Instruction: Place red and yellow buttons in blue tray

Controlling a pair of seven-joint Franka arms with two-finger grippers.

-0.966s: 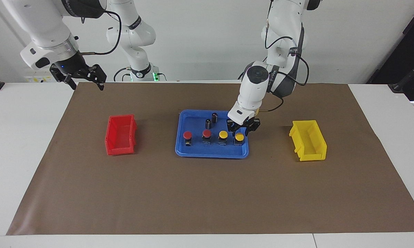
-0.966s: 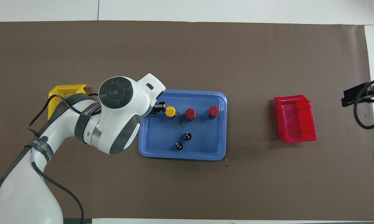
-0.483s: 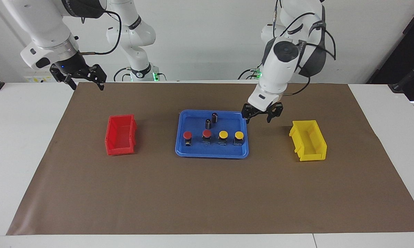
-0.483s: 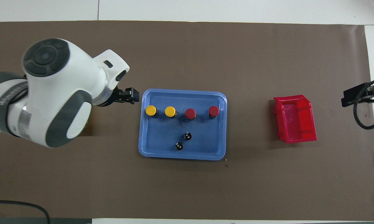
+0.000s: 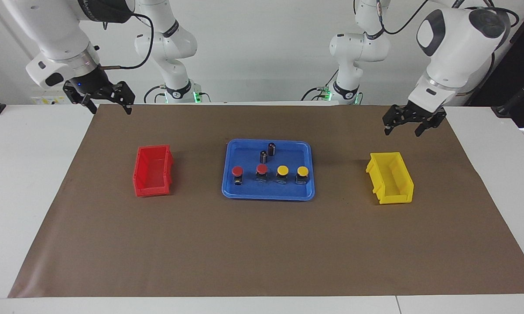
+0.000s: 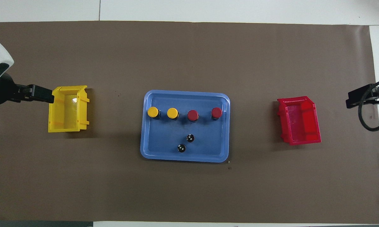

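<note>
Two red-capped, two yellow-capped buttons point(image 5: 270, 173) stand rowed in blue tray point(image 5: 244, 192).

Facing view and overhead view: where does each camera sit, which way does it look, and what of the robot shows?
Facing view: high across the table, looking at both arms; right tool and left tool hang raised.
Overhead view: above the robots' end, looking steeply down; only tool tips show at the edges.
Shared: blue tray with four buttons, red bin, yellow bin, mirrored between views.
</note>
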